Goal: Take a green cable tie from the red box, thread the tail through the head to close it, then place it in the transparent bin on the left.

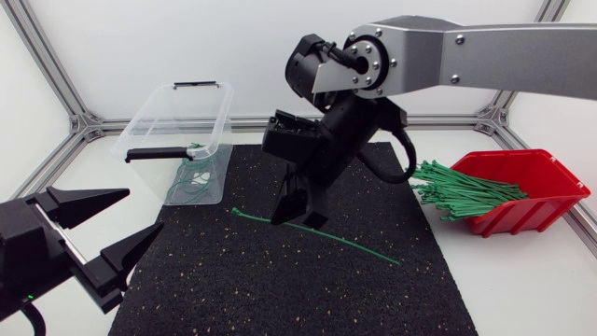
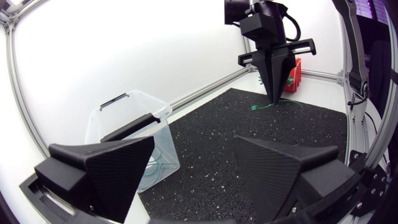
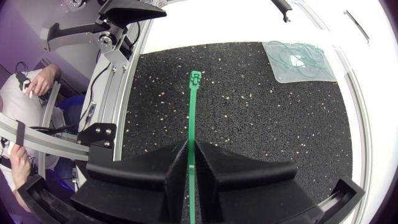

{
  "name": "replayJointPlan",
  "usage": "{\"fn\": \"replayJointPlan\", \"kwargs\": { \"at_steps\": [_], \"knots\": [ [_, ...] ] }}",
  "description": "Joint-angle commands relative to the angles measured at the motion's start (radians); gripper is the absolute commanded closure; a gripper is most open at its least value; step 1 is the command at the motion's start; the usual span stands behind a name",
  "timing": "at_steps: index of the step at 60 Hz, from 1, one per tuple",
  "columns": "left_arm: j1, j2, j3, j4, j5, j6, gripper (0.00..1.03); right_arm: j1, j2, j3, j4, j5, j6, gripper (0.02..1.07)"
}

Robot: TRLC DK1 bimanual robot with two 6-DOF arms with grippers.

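Your right gripper (image 1: 298, 220) has the green cable tie (image 1: 354, 247) pinched between its two fingers, which stand almost together with only the strap between them. In the head view this is just left of the frame's centre, over the black mat (image 1: 280, 289). The tie runs slantwise from there: one short end pokes out toward the left, and the long end trails off toward the lower right of the mat. From the right wrist view, the strap goes straight ahead out of the fingers and ends in the tie's head (image 3: 195, 78). You cannot tell whether the tie rests on the mat or hangs just above it.

Your right arm (image 1: 485, 56) enters from the upper right of the head view. It bends down at the wrist so that the fingers point steeply at the mat.

Your left gripper (image 1: 140, 213) sits at the lower left of the frame, its fingers spread wide with nothing between them, well apart from the tie.

The red box (image 1: 541, 201) stands at the right edge with a bundle of green ties (image 1: 462, 191) spilling over its left rim. The transparent bin (image 1: 177, 89) is at the upper left and has closed ties (image 1: 191, 177) inside.
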State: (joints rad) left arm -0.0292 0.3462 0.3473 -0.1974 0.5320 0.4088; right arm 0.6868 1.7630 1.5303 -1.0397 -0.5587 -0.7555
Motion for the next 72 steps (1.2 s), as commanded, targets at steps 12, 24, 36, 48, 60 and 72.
{"fn": "replayJointPlan", "kwargs": {
  "at_steps": [12,24,36,48,60,72],
  "knots": [
    [-0.06,0.117,0.041,0.052,0.12,0.027,0.16,-0.021,-0.019,0.073,-0.071,-0.109,-0.008,0.92],
    [-0.04,0.215,0.117,0.053,0.296,0.015,0.16,-0.047,0.006,0.14,-0.141,-0.191,-0.047,0.92],
    [-0.054,0.363,0.22,0.09,0.356,0.015,0.16,-0.086,0.052,0.222,-0.217,-0.245,-0.105,0.92],
    [-0.055,0.53,0.294,0.174,0.404,0.012,0.16,-0.13,0.128,0.361,-0.333,-0.313,-0.183,0.92],
    [-0.057,0.672,0.363,0.248,0.487,0.013,0.16,-0.151,0.213,0.472,-0.411,-0.371,-0.242,0.92],
    [-0.06,0.729,0.391,0.296,0.548,0.005,0.16,-0.173,0.303,0.573,-0.493,-0.42,-0.304,0.92]
  ]
}}
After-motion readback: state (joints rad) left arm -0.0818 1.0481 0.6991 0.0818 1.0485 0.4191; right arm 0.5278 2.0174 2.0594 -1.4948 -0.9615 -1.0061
